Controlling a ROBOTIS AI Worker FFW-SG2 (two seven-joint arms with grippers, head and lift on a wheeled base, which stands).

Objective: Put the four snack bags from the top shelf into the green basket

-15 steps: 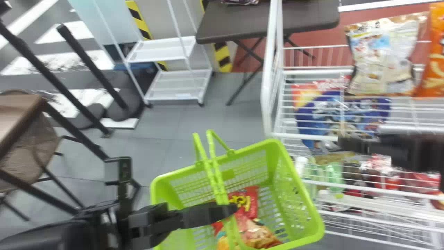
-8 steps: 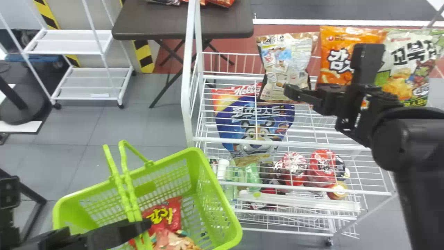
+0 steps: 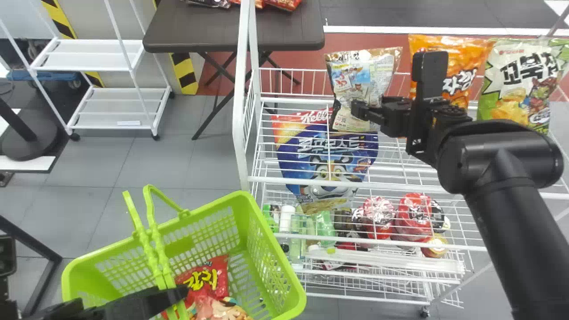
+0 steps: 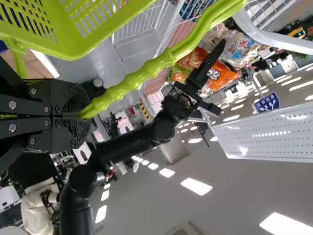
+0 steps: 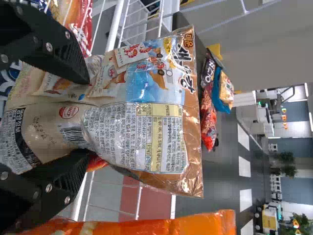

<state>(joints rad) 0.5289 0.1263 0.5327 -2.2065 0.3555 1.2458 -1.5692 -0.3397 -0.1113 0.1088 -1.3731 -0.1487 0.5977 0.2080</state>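
The left tool grips the handle; hold the basket steady. The tan bag stands on the top shelf, between the right tool's widely parted fingers: centre, squeeze softly, lift clear of the orange bag.

The right arm is tubular, glossy black, its black claw dotted with silver screws.

Head view: 3 snack bags upper right, 1 blue bag right of centre, 1 green basket lower left, at least 2 packs inside.
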